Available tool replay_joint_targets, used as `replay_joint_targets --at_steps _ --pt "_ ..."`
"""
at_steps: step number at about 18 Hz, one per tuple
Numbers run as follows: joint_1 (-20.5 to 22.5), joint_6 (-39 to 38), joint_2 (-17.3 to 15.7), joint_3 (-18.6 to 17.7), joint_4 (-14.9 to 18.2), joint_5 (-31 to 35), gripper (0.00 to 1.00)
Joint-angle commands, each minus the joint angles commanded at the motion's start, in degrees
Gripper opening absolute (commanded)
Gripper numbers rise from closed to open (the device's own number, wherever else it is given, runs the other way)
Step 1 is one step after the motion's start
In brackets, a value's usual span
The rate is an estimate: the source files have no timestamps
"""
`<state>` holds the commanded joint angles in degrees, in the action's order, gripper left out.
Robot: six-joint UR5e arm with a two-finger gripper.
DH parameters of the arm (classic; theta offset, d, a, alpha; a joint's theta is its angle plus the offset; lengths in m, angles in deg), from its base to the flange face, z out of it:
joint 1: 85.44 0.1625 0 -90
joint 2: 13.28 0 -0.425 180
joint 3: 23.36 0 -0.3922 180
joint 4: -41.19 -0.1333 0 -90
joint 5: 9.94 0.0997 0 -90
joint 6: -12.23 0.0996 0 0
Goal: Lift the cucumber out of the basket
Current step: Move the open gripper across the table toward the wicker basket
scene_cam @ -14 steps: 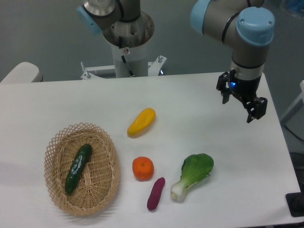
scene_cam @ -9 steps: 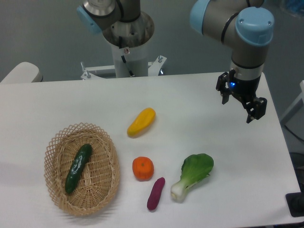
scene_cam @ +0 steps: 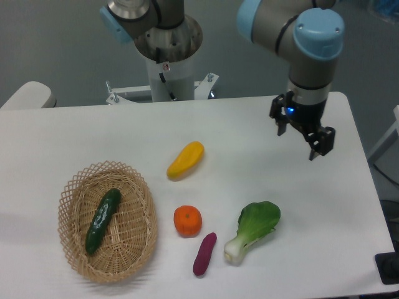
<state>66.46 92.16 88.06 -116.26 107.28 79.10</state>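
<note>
A dark green glossy cucumber (scene_cam: 102, 220) lies slanted inside the tan wicker basket (scene_cam: 144, 233) at the front left of the table. My gripper (scene_cam: 298, 139) hangs above the back right of the table, far from the basket. Its two black fingers are spread apart with nothing between them, so it is open.
A yellow pepper-like vegetable (scene_cam: 185, 159) lies mid-table. An orange (scene_cam: 187, 221), a purple sweet potato (scene_cam: 204, 253) and a bok choy (scene_cam: 252, 229) sit in front, right of the basket. The arm's base (scene_cam: 168, 56) stands at the back edge.
The gripper and wrist have shifted a little to the left, toward the table's middle. The vegetables and the basket have stayed put.
</note>
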Motion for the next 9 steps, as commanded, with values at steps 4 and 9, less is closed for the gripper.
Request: replay_joint_targets --at_steps 4,9 --pt "-6.5 -16.9 -0.3 -1.2 0.7 0.1 1.00" --pt "-13.0 -31.9 0.0 -2.9 0.6 -0.1 1.00"
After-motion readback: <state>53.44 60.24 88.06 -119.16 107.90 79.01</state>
